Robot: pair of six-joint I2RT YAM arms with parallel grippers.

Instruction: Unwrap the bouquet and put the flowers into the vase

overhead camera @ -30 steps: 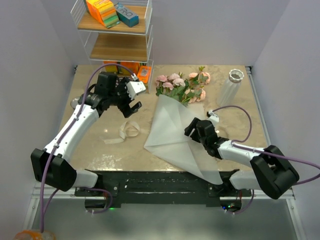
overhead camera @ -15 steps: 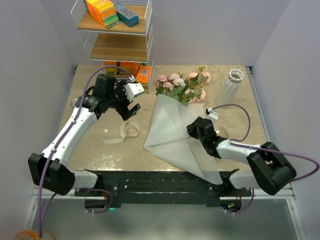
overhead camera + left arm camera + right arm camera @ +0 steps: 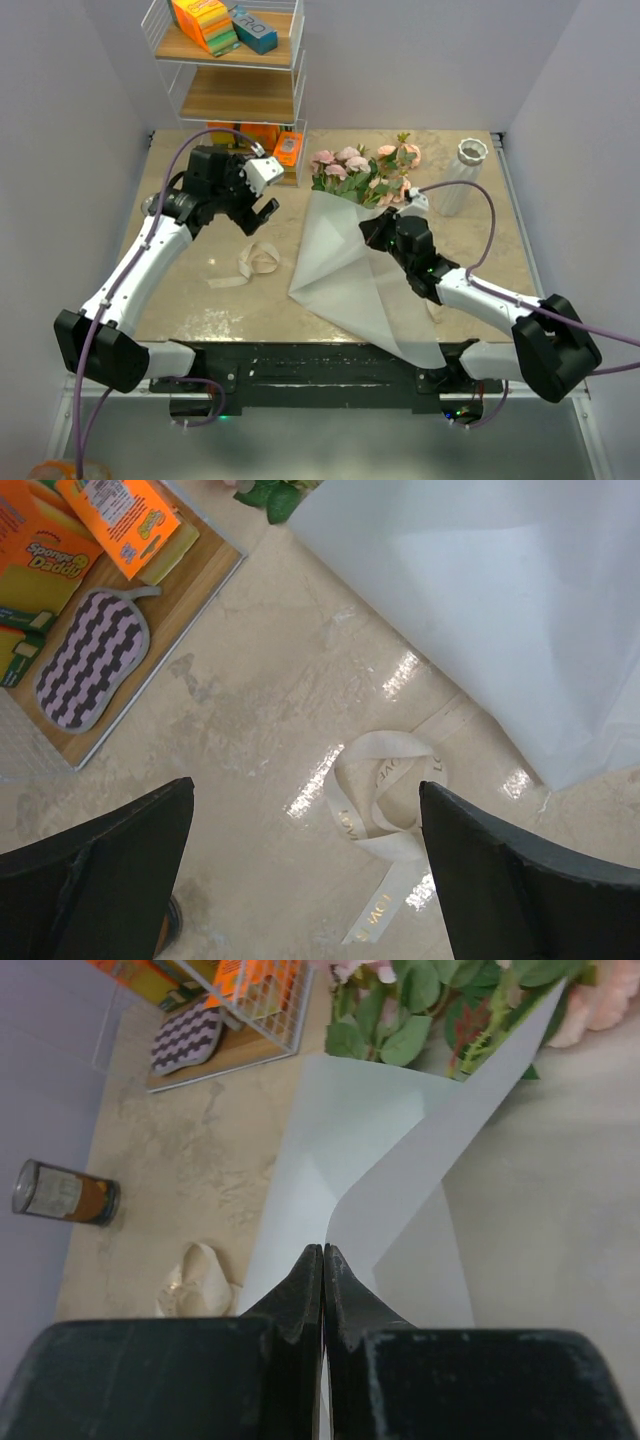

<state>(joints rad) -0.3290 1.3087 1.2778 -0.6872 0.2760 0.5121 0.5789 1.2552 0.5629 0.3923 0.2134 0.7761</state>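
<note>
The bouquet lies at the back middle of the table: pink flowers (image 3: 365,172) (image 3: 420,1010) stick out of the top of a white paper wrap (image 3: 345,270) (image 3: 370,1130) that fans out toward the near edge. My right gripper (image 3: 372,232) (image 3: 323,1250) is shut on a raised fold of that paper, just below the flower heads. Untied, the cream ribbon (image 3: 255,262) (image 3: 385,800) lies on the table left of the paper. My left gripper (image 3: 262,215) (image 3: 305,860) hangs open above the ribbon, holding nothing. The white ribbed vase (image 3: 462,175) stands at the back right.
A wire shelf unit (image 3: 235,60) with orange sponge packs (image 3: 110,520) and a striped scrub pad (image 3: 95,660) stands at the back left. A small metal can (image 3: 60,1193) sits near the left wall. The paper's tip reaches the near table edge (image 3: 420,352).
My right gripper has closed on the paper fold and moved farther back toward the flower heads, pulling the fold up. My left gripper shifted slightly and stayed open.
</note>
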